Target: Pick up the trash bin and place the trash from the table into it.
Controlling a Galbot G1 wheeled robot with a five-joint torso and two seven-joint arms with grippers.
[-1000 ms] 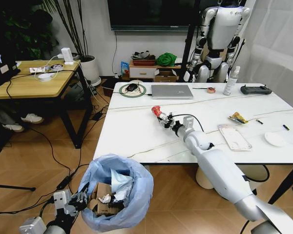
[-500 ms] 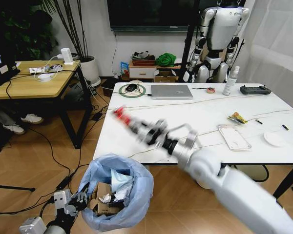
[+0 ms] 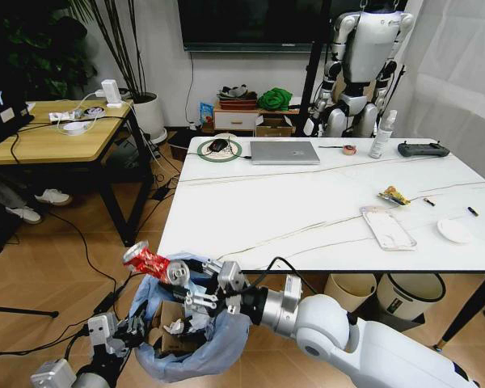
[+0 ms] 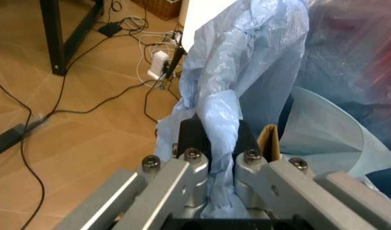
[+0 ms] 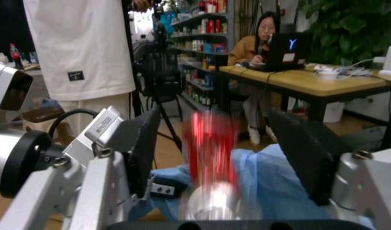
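Crushed red can [image 3: 149, 262] between spread right pincer [image 3: 196, 284] fingers, above crinkly trash bin [image 3: 226, 335].

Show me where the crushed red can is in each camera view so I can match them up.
Head view: crushed red can over the bin's rim, off the right gripper.
Left wrist view: can't make it out.
Right wrist view: a blurred red streak between the open fingers.
Shared landmark: the trash bin.

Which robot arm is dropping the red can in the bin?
Probably the right. The right gripper has just let go of the red can over the trash bin; the left gripper is clamped on its bag.
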